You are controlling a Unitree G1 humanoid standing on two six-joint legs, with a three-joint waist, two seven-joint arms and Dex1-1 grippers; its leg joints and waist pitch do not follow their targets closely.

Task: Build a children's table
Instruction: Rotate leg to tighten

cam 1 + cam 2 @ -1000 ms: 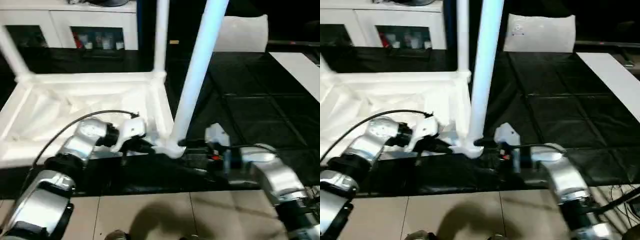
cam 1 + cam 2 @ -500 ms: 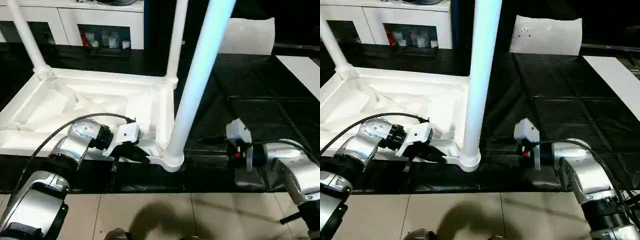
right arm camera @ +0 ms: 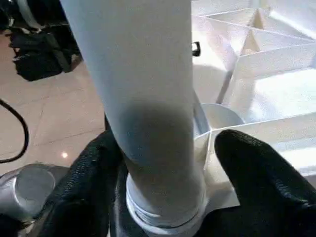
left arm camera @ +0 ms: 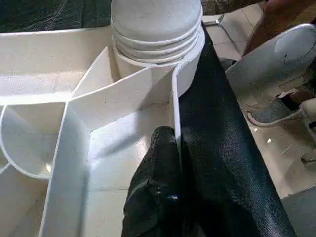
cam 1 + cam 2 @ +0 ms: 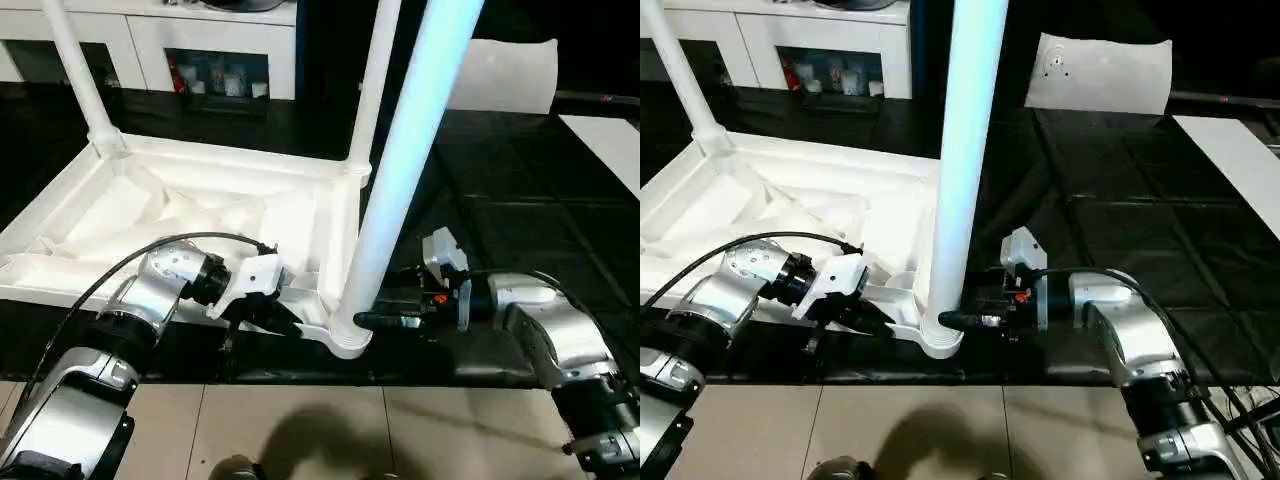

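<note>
The children's table lies upside down on a black mat, its white ribbed top (image 5: 230, 160) facing up. Legs stand in the far corners (image 5: 378, 80) (image 5: 78, 70). A third leg (image 5: 400, 170) rises from the near right corner socket (image 5: 345, 338). My right gripper (image 5: 365, 320) reaches in from the right at this leg's base. Its black fingers (image 3: 256, 168) stand open on either side of the leg (image 3: 148, 98), one close against it, the other a little off. My left gripper (image 5: 285, 318) is shut on the top's near rim (image 4: 175, 123) just beside that socket.
A flat whitish plastic bag (image 5: 505, 75) lies at the mat's far right, a white board (image 5: 610, 135) to its right. White cabinets (image 5: 150, 30) line the back. Tiled floor (image 5: 300, 430) runs along the near edge. A person's leg and shoe (image 4: 281, 103) stand close by.
Half a second ago my right gripper was drawn back to the right of the near leg. Now it has returned to the leg's base with its fingers narrower. The left gripper has kept its hold.
</note>
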